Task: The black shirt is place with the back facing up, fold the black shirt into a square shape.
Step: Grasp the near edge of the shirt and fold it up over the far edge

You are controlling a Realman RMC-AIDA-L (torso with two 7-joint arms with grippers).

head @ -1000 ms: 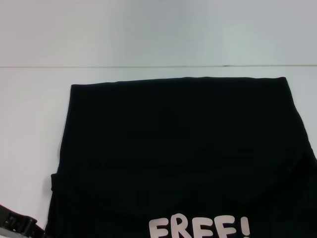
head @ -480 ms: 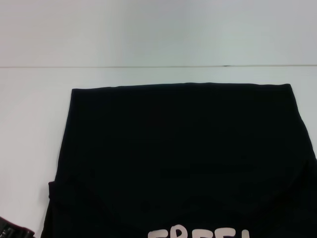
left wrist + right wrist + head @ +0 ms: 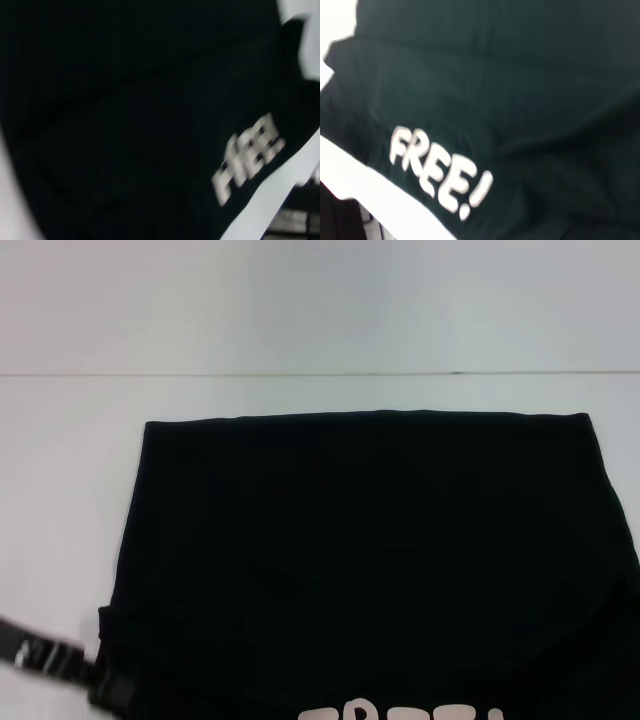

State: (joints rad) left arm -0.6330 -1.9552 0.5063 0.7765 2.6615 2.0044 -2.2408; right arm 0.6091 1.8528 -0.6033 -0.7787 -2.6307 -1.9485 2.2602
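We log the large black short-sleeved cloth T-shirt [image 3: 370, 560] lying on the white table surface [image 3: 60, 500] with its near part raised, folded into a broad block. Its far folded edge runs straight across the table, parallel to the thin seam line [image 3: 300, 373] behind it, so the visible long axis runs left to right. The side edges slant slightly outward toward the robot. A second layer begins at a step on the shirt's left edge, nearer the robot than the far fold.

The white cartoon lettering "FREE!" [image 3: 440, 177] sits on the shirt's near part; in the head view only the tops of the letters [image 3: 400, 712] show at the picture's edge. The letter tops point toward the far fold. The left wrist view shows the same print [image 3: 247, 160], blurred, close to the shirt's near edge with white table just beyond it.

The left gripper [image 3: 60, 665] appears as a blurred dark shape at the shirt's near left corner; we cannot tell whether it is released or clenched. We do not see the right gripper in any view.
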